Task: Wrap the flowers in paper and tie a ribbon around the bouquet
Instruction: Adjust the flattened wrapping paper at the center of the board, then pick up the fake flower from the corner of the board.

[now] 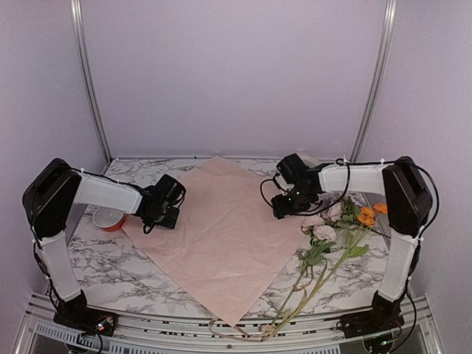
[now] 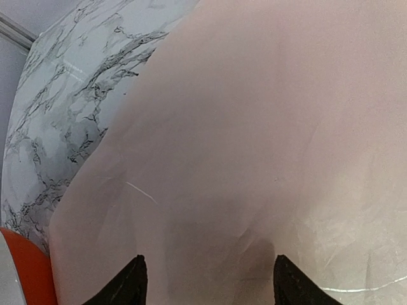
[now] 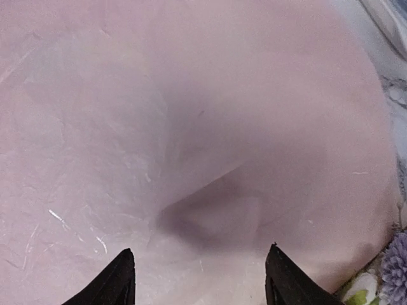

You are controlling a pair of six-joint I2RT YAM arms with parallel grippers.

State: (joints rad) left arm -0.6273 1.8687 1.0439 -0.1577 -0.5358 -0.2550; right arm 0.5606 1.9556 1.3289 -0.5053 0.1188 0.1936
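The pale pink paper (image 1: 221, 236) lies flat on the table, turned like a diamond. My left gripper (image 1: 167, 212) hangs low over its left edge, and the left wrist view shows the gripper (image 2: 206, 283) open, with only the paper (image 2: 254, 127) below the wide-apart fingertips (image 2: 130, 283). Over the paper's right edge is my right gripper (image 1: 287, 204), also open (image 3: 200, 279) above a raised crease in the paper (image 3: 210, 203). The flowers (image 1: 332, 232) lie to the right of the sheet, stems pointing to the near edge. The tan ribbon (image 1: 240, 333) loops along the front edge by the stem ends.
An orange bowl (image 1: 109, 218) stands on the marble table (image 1: 103, 265) left of the paper, just behind my left gripper, and shows at the corner of the left wrist view (image 2: 25, 270). A flower head (image 3: 394, 273) sits close to my right gripper. Walls enclose the back and sides.
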